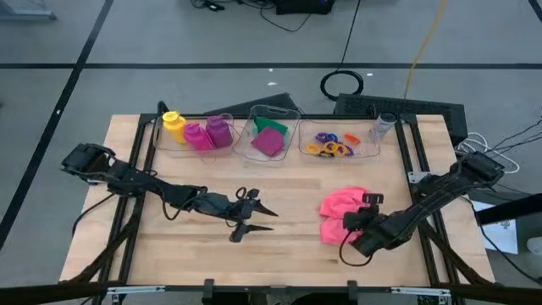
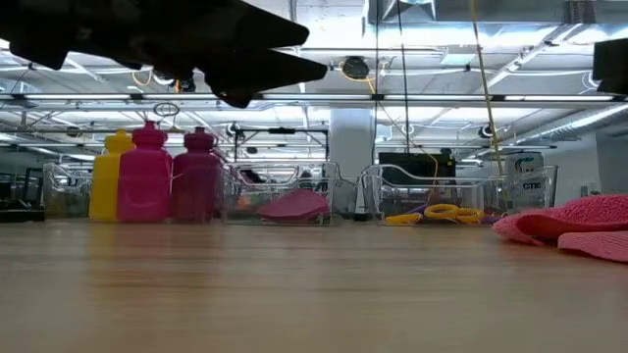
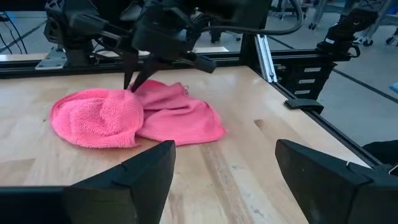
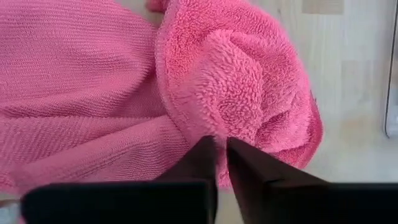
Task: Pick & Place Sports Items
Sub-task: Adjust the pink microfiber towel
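Right gripper [image 4: 221,163]: fingers pinched together on a fold of the pink cloth [image 1: 340,212], at the table's 4 o'clock.
Left gripper [image 1: 264,217]: fingers spread, holding nothing, above the table's middle.
Bottles [image 1: 196,131]: yellow, magenta and purple, in the 11 o'clock bin [image 1: 161,140].
Rings [image 1: 332,144]: in the 1 o'clock bin [image 1: 369,154].

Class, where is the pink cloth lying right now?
In the high view, the pink cloth lies on the table's right half, below the rings bin, pinched by the right gripper.

Bottles [image 1: 196,131]: three. Cloths: three; pink cloth [image 1: 341,212] on table. Clear bins [image 1: 339,154]: three. Rings [image 1: 331,144]: several, count indeterminate.
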`<state>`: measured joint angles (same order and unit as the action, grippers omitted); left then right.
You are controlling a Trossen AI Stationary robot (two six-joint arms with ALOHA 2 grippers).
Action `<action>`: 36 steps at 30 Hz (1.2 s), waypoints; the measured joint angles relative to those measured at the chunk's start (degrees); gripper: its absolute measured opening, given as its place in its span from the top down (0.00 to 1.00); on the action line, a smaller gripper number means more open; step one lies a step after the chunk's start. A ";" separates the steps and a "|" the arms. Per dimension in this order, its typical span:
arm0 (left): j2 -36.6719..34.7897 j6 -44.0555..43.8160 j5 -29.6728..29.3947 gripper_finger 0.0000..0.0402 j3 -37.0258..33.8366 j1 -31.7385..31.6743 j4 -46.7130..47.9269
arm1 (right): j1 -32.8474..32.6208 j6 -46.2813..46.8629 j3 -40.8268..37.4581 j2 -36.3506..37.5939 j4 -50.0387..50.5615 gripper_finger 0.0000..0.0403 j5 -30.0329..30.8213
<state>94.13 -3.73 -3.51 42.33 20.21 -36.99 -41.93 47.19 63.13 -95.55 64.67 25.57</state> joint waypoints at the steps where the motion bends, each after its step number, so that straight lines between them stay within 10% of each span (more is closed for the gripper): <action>1: 0.00 0.00 0.00 0.41 0.00 0.00 0.04 | 0.00 -0.05 -0.02 0.00 -0.22 0.99 -0.05; 26: 0.00 -0.20 0.00 0.41 0.00 0.00 0.87 | 7.86 -3.47 -11.39 0.28 -9.21 0.64 -8.91; 36: 0.00 0.04 0.00 0.41 0.00 0.00 0.85 | 9.31 -11.38 -12.09 1.36 -16.14 0.95 -7.64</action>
<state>94.13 -3.68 -3.51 42.33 20.21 -36.14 -32.62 35.81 51.05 -94.19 48.53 17.93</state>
